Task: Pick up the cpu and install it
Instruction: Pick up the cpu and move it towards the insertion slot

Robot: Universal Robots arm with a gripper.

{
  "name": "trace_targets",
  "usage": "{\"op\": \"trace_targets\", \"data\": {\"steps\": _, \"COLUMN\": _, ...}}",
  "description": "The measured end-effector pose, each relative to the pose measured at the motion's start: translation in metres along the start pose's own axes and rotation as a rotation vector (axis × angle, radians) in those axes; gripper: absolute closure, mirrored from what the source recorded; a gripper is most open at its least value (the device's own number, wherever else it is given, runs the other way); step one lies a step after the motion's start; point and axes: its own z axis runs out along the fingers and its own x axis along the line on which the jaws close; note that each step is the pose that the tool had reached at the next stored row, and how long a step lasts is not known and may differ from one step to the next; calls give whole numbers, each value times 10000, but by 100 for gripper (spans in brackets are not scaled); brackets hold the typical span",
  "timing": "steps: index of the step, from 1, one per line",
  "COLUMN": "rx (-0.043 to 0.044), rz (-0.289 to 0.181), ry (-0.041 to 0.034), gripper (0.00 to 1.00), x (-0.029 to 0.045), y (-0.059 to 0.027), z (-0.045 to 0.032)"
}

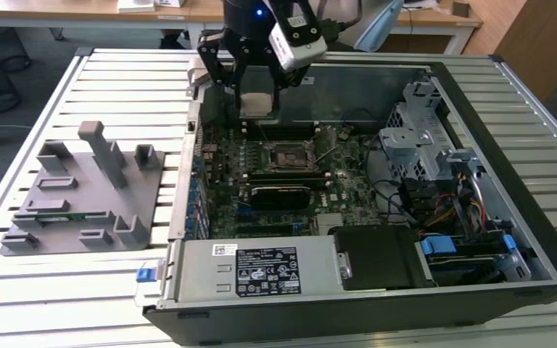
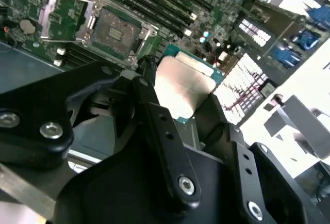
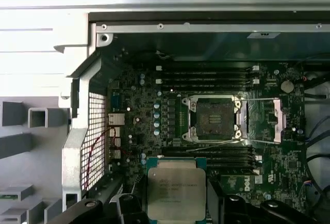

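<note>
I'm holding the claw (image 1: 256, 93) clamped on the cpu (image 3: 176, 192), silver top facing the wrist cameras. It's hanging in the air over the motherboard (image 1: 259, 181) inside the open PC case (image 1: 510, 145), near the open CPU socket (image 3: 215, 119) but not over it.

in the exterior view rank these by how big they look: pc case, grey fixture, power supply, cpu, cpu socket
1. pc case
2. grey fixture
3. power supply
4. cpu and cpu socket: these look about alike. The cpu is held up above the board, perhaps nearer the camera, so I won't rank them.
</note>
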Motion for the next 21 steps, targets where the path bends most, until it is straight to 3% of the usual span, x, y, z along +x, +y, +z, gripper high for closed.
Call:
{"op": "trace_targets", "data": {"steps": 5, "rx": -1, "rz": -1, "ry": 0, "gripper": 46, "x": -113, "y": 106, "z": 35}}
{"op": "trace_targets", "data": {"steps": 14, "rx": -1, "rz": -1, "ry": 1, "gripper": 46, "x": -414, "y": 227, "z": 114}}
{"op": "trace_targets", "data": {"steps": 21, "rx": -4, "rz": -1, "ry": 0, "gripper": 46, "x": -478, "y": 274, "z": 130}}
